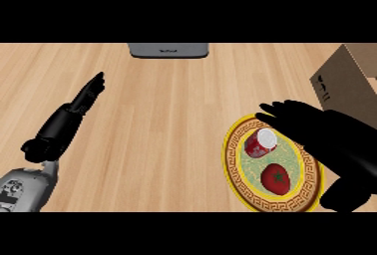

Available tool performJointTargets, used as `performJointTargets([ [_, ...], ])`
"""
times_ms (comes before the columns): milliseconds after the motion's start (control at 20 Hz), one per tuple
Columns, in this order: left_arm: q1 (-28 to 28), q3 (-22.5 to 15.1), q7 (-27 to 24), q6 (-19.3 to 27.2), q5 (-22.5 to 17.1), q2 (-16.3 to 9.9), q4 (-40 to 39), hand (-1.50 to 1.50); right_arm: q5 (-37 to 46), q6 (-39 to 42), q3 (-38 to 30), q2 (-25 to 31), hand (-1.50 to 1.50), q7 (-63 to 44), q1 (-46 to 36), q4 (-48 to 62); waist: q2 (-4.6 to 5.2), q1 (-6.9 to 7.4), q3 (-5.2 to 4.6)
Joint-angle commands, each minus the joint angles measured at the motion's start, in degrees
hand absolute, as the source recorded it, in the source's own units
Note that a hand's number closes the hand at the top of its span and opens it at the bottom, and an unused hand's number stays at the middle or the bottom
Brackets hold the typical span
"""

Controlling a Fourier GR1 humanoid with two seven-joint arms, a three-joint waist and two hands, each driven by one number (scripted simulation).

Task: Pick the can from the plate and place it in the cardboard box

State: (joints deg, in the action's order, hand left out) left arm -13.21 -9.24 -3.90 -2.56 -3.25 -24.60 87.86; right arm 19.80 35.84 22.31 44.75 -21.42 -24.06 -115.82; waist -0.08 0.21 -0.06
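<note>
My left hand (83, 102) rests over bare wooden counter (169, 129), fingers straight. The red can (260, 143) stands upright on the yellow-rimmed plate (234, 169) beside a tomato (276, 178) (perhaps a red fruit). My right hand (309, 124) hovers just beside the can, fingers spread, the cardboard box (346, 79) beyond.

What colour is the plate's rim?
Yellow-gold with a dark patterned band, on the plate; seen in the head view.
</note>
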Motion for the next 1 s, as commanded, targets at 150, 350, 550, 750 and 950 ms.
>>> performJointTargets([
  [150, -0.76, 3.61, -0.67, -3.27, 0.87, 0.42, -0.92, 0.00, 5.84, 4.46, 2.87, -8.18, -1.50, -5.71, 2.45, -0.37, 0.06, -0.18, 0.05],
  [350, 0.55, 4.45, -0.81, -4.23, 1.57, 0.68, 0.06, 0.00, 14.50, 1.66, 4.60, -9.78, -1.50, -3.35, 3.74, 1.82, 0.07, -0.05, 0.07],
  [550, 0.75, 3.44, -0.32, -3.42, 4.33, 3.61, 0.49, 0.00, 16.76, 4.68, 5.69, -17.11, -1.50, -8.31, 0.83, 2.54, 0.05, 0.04, 0.05],
  [750, -0.15, 4.79, -2.49, -4.24, 6.15, 5.17, -2.61, 0.00, 20.67, 4.90, 1.95, -13.69, -1.50, -0.89, 4.49, 2.46, 0.07, -0.30, 0.06],
  [950, 0.82, 6.50, 1.44, -6.57, 4.32, 4.30, 1.38, 0.00, 28.06, 0.22, 5.44, -14.48, -1.50, 1.77, 7.67, 6.21, 0.04, -0.18, 0.08],
])
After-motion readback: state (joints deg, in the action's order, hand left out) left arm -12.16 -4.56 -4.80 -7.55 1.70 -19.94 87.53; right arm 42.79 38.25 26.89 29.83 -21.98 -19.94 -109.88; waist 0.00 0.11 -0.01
